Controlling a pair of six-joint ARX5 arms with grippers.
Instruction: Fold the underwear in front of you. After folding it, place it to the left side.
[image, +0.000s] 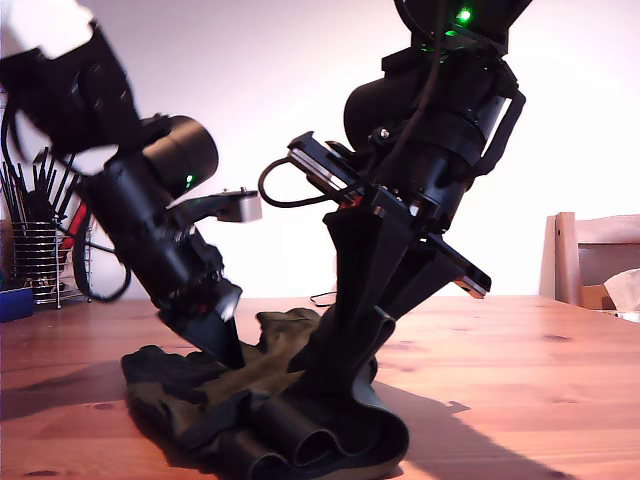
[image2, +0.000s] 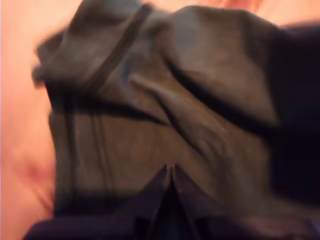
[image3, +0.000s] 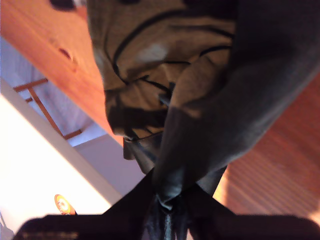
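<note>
The underwear (image: 260, 420) lies bunched near the desk's (image: 520, 380) front edge, my second tool (image3: 167, 192) pinched on a raised fold, my first tool (image2: 170, 172) closed against the cloth, grip unclear, so that fold may slip free and collapse.

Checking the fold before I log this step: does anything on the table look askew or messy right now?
Yes. The underwear is not flat: it lies bunched on the wooden table, with rolled folds along its near edge. My second gripper is shut on a fold and pulls it up into a peak. My first gripper is shut, its tips at the cloth.
</note>
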